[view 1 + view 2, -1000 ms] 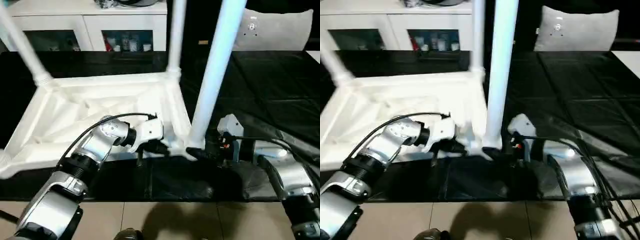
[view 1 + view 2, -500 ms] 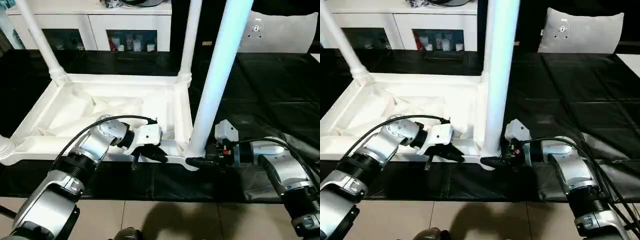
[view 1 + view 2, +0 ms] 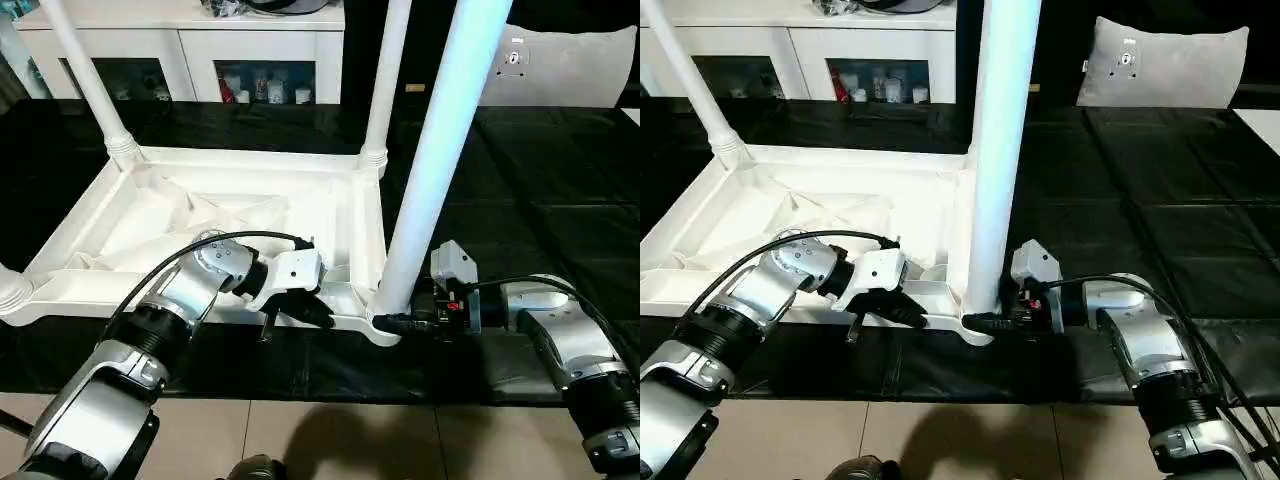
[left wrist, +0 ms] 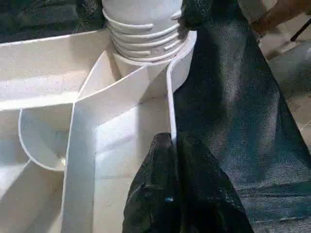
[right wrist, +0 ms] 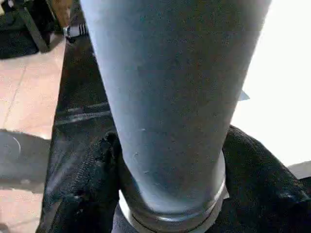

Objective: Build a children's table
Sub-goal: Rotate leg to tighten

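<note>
One white table top lies upside down, ribbed underside up, on a black sheet covering a work table. Three legs stand in corner sockets: a far left leg, a far right leg and a near right leg. The near left corner socket is cut off by the picture edge; whether it carries a leg cannot be told.

The left hand has its two black fingers pressed together, pinching the thin near rim wall of the top beside the near right socket. The right hand has its fingers spread on either side of the base of the near right leg, close against it; firm contact cannot be told.

All three legs run out of the top of the picture, so their ends are hidden. A white cabinet with glass doors stands behind.
</note>
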